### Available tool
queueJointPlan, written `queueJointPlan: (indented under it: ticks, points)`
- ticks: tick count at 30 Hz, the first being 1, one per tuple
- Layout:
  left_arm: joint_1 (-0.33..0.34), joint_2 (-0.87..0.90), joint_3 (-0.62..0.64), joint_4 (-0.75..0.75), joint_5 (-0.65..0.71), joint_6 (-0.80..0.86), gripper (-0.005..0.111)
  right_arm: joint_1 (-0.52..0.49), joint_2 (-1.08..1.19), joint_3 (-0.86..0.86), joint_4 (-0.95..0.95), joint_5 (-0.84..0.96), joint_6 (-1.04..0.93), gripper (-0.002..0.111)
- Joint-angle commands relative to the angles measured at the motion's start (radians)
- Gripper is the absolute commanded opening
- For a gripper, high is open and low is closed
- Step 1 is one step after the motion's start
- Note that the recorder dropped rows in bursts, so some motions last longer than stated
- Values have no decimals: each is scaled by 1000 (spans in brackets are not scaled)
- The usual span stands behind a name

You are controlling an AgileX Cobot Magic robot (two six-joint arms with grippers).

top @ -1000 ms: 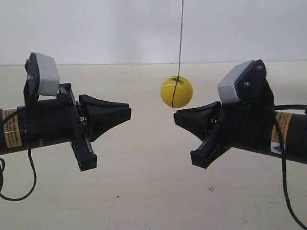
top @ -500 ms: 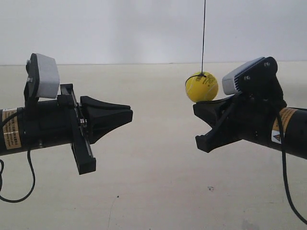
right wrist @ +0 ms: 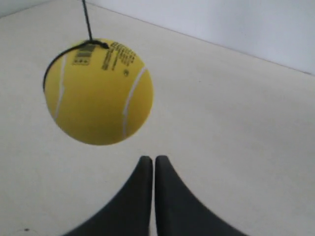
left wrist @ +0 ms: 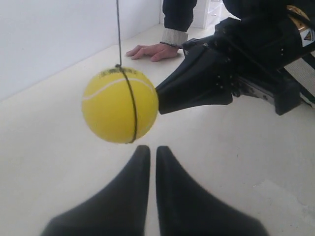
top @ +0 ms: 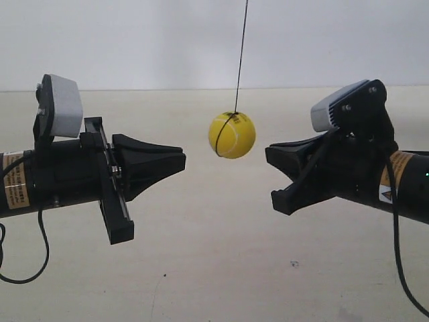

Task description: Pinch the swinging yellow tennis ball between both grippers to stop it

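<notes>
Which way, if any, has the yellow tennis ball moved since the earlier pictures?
Yes: the yellow tennis ball swung toward the exterior view's left, nearer the unmoved gripper there.

Smooth, matt yellow tennis ball [top: 231, 135]

One yellow tennis ball [top: 231, 135], one string [top: 241, 54], two grippers [top: 182, 159] [top: 268, 155], one hand [left wrist: 150, 50].

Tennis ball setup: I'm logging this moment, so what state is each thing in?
left gripper: fingers shut, empty.
right gripper: fingers shut, empty.
yellow tennis ball: hanging free between the grippers, touching neither.
string: taut, slightly tilted.
person's hand: resting flat on the surface.
</notes>
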Motion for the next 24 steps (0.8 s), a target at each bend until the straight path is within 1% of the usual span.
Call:
queueJointPlan:
  ticks: [1, 4, 11, 16, 21, 24]
  points:
    - [-8, 3, -4, 6, -23, 4, 5, 0, -8, -5, -207, -165, 137, 0]
    - [-8, 3, -4, 8, -28, 4, 5, 0, -8, -5, -270, -236, 163, 0]
    - [-8, 3, -4, 8, -31, 4, 5, 0, -6, -5, -266, -222, 153, 0]
    - [-8, 3, -4, 6, -31, 11, 5, 0, -6, -5, -207, -134, 99, 0]
    - [-8, 3, -4, 6, -31, 11, 5, 0, -10, -5, -80, -32, 23, 0]
    - [-8, 3, -4, 6, -31, 11, 5, 0, -27, -5, -60, -18, 13, 0]
